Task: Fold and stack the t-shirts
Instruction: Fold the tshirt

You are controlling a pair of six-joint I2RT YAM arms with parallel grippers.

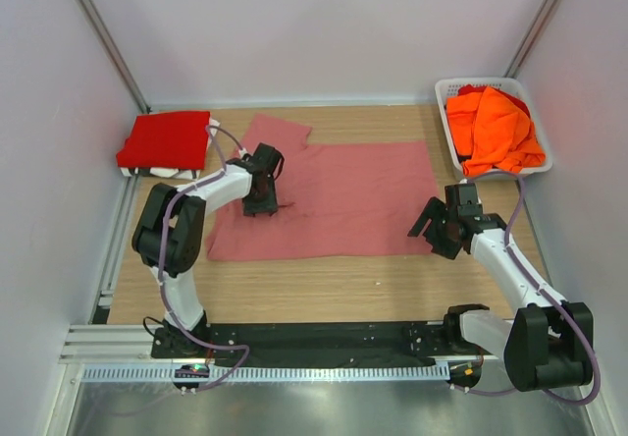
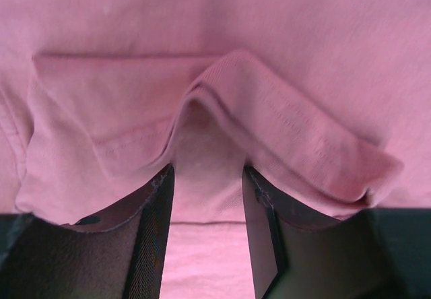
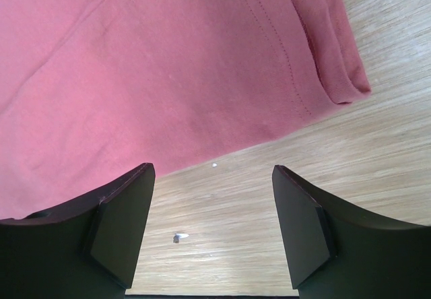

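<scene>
1. The pink tee (image 1: 343, 205) lies spread flat on the middle of the worktop (image 1: 324, 284), one sleeve sticking out at its far left corner.
2. The left gripper (image 1: 261, 200) is down on the left part of the pink tee, near that sleeve. In the wrist view its jaws stand somewhat apart with flat cloth showing between them, clamping nothing. A hemmed ridge (image 2: 269, 110) of the tee is humped up just past the fingertips.
3. The right gripper (image 1: 437, 228) sits just off the pink tee's near right corner, over bare wood. Its jaws are spread wide and hold nothing, and the tee's edge runs just beyond the fingertips.
4. The red tee (image 1: 165, 139) lies folded beyond the pink tee's far left corner, close to it but apart.
5. The orange tees (image 1: 494, 127) are heaped in the basket (image 1: 446, 90) past the pink tee's far right corner, one hanging over the basket's near rim.
</scene>
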